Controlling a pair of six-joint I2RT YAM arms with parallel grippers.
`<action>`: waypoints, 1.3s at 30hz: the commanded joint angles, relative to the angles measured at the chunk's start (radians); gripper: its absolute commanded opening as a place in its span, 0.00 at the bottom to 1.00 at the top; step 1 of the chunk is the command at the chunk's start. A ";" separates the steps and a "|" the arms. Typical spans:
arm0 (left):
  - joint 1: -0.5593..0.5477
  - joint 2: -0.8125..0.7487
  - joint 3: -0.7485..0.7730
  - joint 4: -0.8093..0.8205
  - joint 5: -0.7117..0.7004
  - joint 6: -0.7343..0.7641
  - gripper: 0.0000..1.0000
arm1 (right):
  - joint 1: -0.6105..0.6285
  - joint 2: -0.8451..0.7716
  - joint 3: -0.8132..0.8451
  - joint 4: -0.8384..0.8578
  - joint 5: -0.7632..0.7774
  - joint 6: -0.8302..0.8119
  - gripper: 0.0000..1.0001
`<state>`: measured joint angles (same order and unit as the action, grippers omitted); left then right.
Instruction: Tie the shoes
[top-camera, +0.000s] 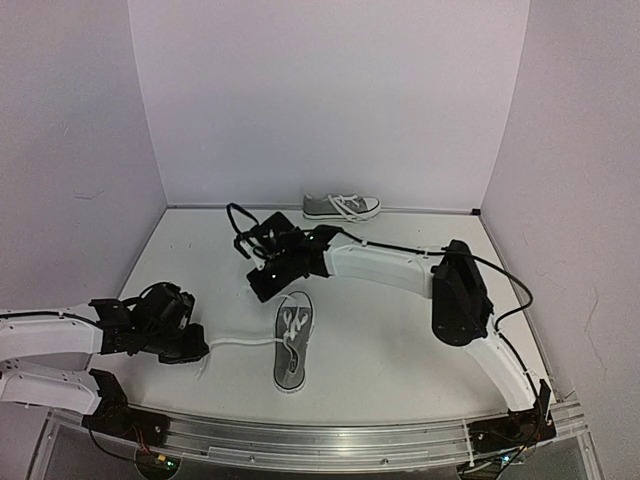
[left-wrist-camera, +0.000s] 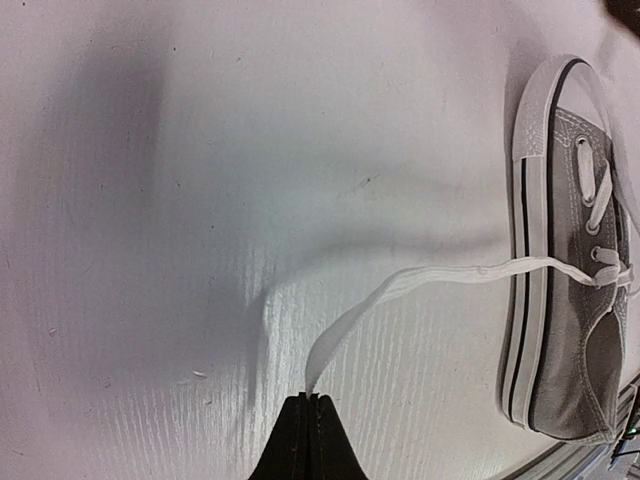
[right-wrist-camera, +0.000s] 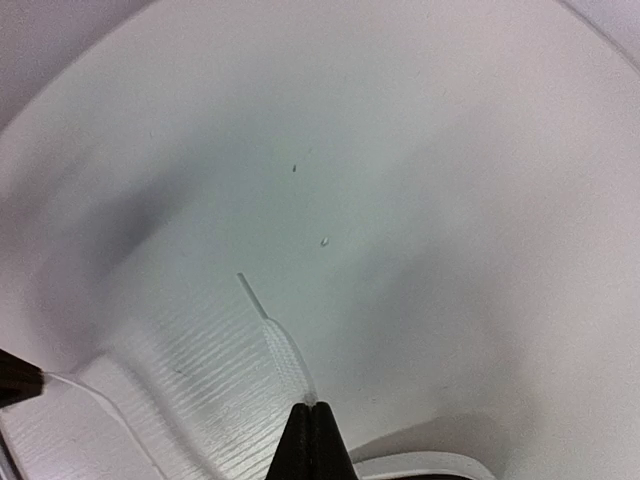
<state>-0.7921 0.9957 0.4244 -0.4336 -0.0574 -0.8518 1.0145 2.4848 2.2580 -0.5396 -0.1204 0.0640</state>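
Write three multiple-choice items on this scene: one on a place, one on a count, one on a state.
1. Where does the far shoe lie?
A. by the back wall
B. beside the left arm's base
C. under the right arm's elbow

2. How many shoes show in the top view?
A. one
B. two
C. three

3. The left tool is:
A. open over a sole
B. shut on a white lace
C. shut on nothing

Key:
1 A, it sits along the foot of the wall.
2 B, the far shoe plus the near shoe in front.
3 B, the lace runs from the shoe into its closed fingers.
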 joint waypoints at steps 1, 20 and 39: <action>-0.001 0.010 0.065 0.044 -0.029 0.031 0.00 | -0.009 -0.210 -0.059 0.089 0.032 0.047 0.00; -0.002 0.039 0.139 0.174 0.201 0.253 0.00 | -0.023 -0.836 -1.024 0.319 0.100 0.312 0.00; -0.007 -0.410 0.136 0.051 0.380 0.222 0.00 | 0.084 -0.404 -0.426 0.405 -0.152 0.303 0.00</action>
<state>-0.7933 0.6675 0.5370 -0.3289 0.2897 -0.6071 1.0658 1.9507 1.7058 -0.1494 -0.2248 0.3577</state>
